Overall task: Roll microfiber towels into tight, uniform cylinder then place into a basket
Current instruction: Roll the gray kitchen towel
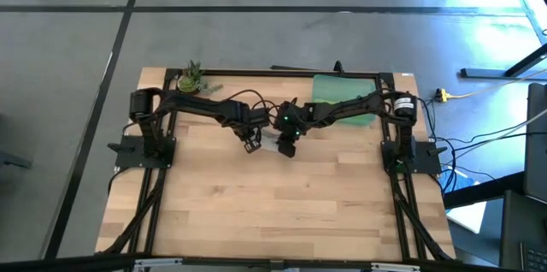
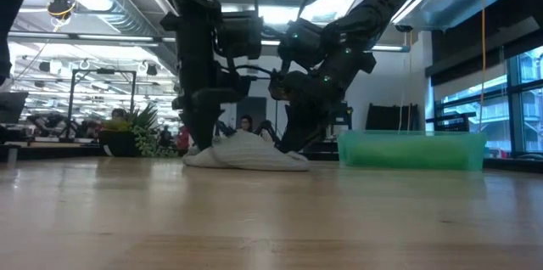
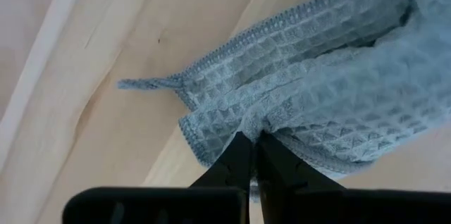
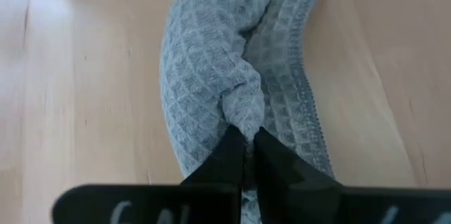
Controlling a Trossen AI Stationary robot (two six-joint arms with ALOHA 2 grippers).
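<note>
A light grey waffle-weave microfiber towel [image 2: 246,155] lies bunched in a long heap on the wooden table, toward its far middle. My left gripper [image 3: 255,139] is shut on the towel's left end. My right gripper [image 4: 245,134] is shut on its right end. In the high view the two grippers nearly meet, and the towel [image 1: 269,140] shows only as a pale patch between them. The teal basket [image 1: 342,101] stands at the far right of the table, partly under my right arm. My left gripper pinches a gathered fold of the towel [image 3: 248,120] between its two fingers, close to a hemmed corner. The fingers come steeply from above. The cloth lies slack and crumpled on the table. My right gripper pinches a raised ridge of bunched cloth [image 4: 243,111] between its two fingers, beside a stitched hem. The fingers slant down from the table's right side, along the heap. This end rests on the table too, slack.
A small potted plant [image 1: 192,77] stands at the table's far left corner. A black frame runs along the table's edges. The near half of the table [image 1: 273,212] is bare wood. In the low view, people sit in the room behind.
</note>
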